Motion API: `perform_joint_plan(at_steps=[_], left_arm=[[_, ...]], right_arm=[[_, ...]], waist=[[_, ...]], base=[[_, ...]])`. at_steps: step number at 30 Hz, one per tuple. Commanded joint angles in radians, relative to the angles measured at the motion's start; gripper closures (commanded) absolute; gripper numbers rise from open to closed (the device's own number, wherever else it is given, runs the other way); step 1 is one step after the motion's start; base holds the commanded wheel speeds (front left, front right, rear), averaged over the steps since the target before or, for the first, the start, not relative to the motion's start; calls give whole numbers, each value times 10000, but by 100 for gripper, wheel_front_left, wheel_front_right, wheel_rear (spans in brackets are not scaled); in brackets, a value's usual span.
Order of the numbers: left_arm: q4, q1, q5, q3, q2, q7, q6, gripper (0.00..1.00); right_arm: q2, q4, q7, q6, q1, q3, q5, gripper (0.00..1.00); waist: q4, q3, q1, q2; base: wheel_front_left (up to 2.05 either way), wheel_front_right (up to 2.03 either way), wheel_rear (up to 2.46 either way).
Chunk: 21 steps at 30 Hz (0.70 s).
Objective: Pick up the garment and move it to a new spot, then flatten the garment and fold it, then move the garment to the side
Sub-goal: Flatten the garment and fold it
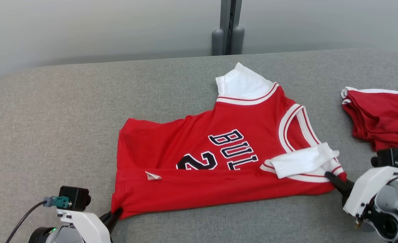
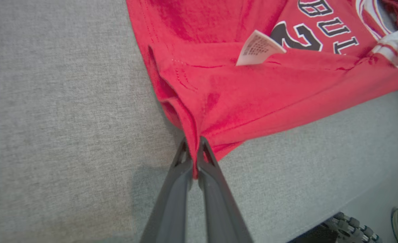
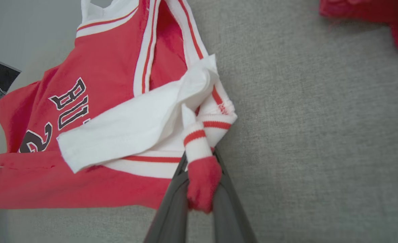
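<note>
Head view: garment [image 1: 219, 158] lies flat on the table [image 1: 50, 135], near edge lapped over once; left wrist view: my left gripper [image 2: 193, 148] clenches its near-left hem corner; right wrist view: my right gripper [image 3: 200, 162] pinches its near-right shoulder; I judge further folds and the sideways move remain.

The jersey [image 1: 171, 138] is bright red, with white bands at neck and armholes that carry thin red stripes. Its lettering [image 1: 234, 148] is dark navy outlined in white. The sleeve [image 1: 300, 162] is plain white. The label [image 2: 258, 47] is white with fine dark print. The table [image 1: 67, 118] is flecked grey. My fingers [image 2: 215, 202] are dark grey. The other garment [image 1: 381, 118] is red, edged white.
</note>
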Motion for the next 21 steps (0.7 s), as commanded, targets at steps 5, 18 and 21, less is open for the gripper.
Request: perform_joint_plan(at_steps=[5, 18, 21], left_arm=[[-571, 463, -59, 24, 562, 194, 403, 100], [-2153, 1414, -480, 92, 1423, 632, 1260, 100], [-2337, 1478, -518, 87, 1386, 686, 1407, 0]], right_arm=[[-226, -477, -151, -1, 830, -271, -48, 100], [-320, -1844, 654, -1, 2456, -1549, -1193, 100], [-83, -2072, 995, -1, 2692, -2056, -1598, 12]], waist=[[-105, -11, 0, 0], [-337, -83, 0, 0], [-346, -75, 0, 0]], base=[[0, 0, 0], [0, 0, 0], [0, 0, 0]])
